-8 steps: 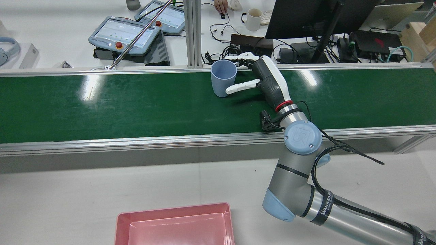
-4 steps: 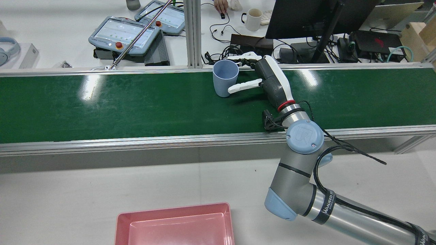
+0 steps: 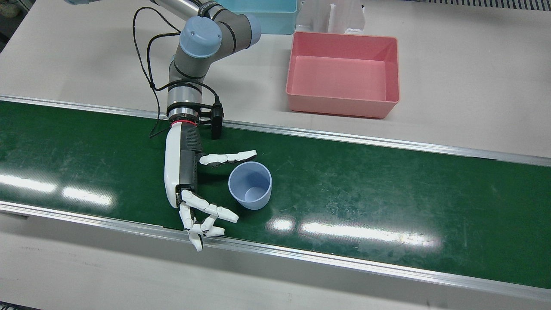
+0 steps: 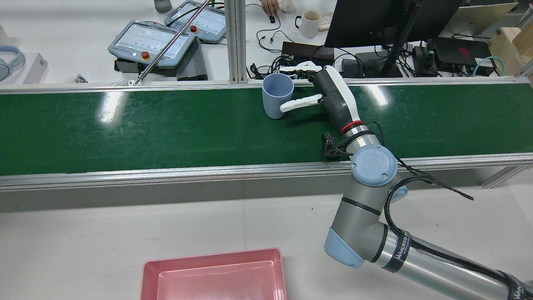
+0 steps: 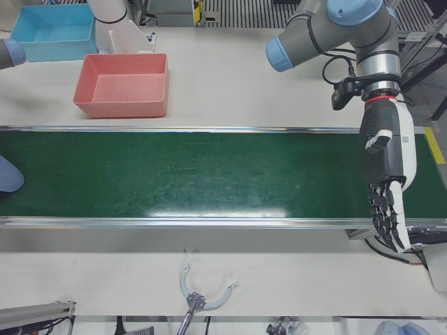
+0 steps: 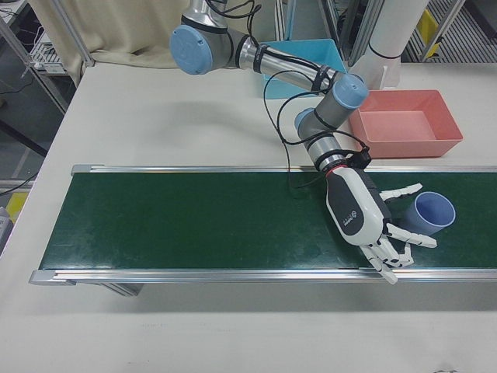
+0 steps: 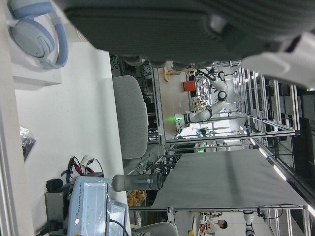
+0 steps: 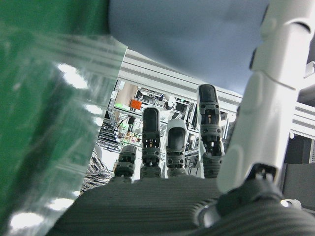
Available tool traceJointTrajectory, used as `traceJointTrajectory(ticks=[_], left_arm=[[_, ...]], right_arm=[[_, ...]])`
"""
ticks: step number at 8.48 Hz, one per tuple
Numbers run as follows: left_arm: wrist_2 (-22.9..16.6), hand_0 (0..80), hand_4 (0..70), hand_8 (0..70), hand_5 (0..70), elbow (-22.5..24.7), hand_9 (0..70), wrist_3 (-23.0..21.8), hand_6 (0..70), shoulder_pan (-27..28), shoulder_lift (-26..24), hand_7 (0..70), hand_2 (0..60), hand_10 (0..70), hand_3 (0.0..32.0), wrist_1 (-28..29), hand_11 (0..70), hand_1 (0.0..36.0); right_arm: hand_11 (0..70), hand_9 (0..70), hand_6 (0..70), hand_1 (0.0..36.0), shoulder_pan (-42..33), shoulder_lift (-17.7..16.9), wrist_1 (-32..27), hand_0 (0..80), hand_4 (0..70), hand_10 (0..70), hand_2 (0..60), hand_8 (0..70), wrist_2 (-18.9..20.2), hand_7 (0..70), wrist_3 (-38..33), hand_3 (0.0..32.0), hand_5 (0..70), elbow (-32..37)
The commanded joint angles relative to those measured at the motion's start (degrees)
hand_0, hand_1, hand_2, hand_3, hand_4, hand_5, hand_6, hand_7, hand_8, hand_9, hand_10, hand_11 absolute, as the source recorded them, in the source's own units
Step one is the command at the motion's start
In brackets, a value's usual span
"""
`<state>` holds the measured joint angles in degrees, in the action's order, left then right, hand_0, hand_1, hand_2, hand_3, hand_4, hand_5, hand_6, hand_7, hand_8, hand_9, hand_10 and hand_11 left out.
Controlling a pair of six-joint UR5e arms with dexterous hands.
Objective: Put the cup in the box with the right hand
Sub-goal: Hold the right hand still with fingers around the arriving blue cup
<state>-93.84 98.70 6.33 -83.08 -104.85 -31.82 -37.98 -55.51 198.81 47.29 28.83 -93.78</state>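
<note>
A pale blue cup (image 3: 250, 185) stands upright on the green belt (image 3: 387, 193), also seen in the rear view (image 4: 277, 95) and right-front view (image 6: 431, 214). My right hand (image 3: 185, 172) lies beside it, open, palm toward the cup. Its thumb (image 3: 228, 158) reaches along the cup's robot side, very close to the wall. The other fingers (image 3: 206, 217) curl near the belt's operator-side rail, apart from the cup. The pink box (image 3: 343, 73) sits empty on the white table behind the belt. My left hand (image 5: 386, 181) hangs open over the belt's far end, holding nothing.
A blue bin (image 3: 267, 13) stands beside the pink box. Aluminium rails (image 3: 344, 258) edge the belt on both sides. Beyond the belt in the rear view are teach pendants (image 4: 152, 39), a white mug (image 4: 310, 23), a monitor (image 4: 374, 21) and cables.
The cup has drifted slightly right along the belt in the rear view, and my right hand has followed it, staying open beside it.
</note>
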Motion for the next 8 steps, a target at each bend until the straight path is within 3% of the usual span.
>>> traceJointTrajectory(ticks=[1,6,8], left_arm=[[-0.03,0.0,0.0,0.0,0.0,0.0,0.0,0.0,0.0,0.02,0.0,0.0,0.0,0.0,0.0,0.0,0.0,0.0],[0.06,0.0,0.0,0.0,0.0,0.0,0.0,0.0,0.0,0.02,0.0,0.0,0.0,0.0,0.0,0.0,0.0,0.0],[-0.03,0.0,0.0,0.0,0.0,0.0,0.0,0.0,0.0,0.02,0.0,0.0,0.0,0.0,0.0,0.0,0.0,0.0]], right_arm=[[13.1,36.7,14.6,12.7,-0.08,0.05,0.0,59.7,32.4,8.5,0.0,23.9,0.0,70.0,0.0,0.4,7.5,0.09],[13.8,37.0,14.7,13.0,-0.08,0.23,0.0,60.1,32.2,8.9,0.0,24.1,0.0,70.0,0.0,0.2,7.6,0.09],[13.3,36.9,14.6,10.9,-0.08,0.14,0.0,57.9,32.5,8.7,0.0,24.0,0.0,70.0,0.0,0.4,7.0,0.09]])
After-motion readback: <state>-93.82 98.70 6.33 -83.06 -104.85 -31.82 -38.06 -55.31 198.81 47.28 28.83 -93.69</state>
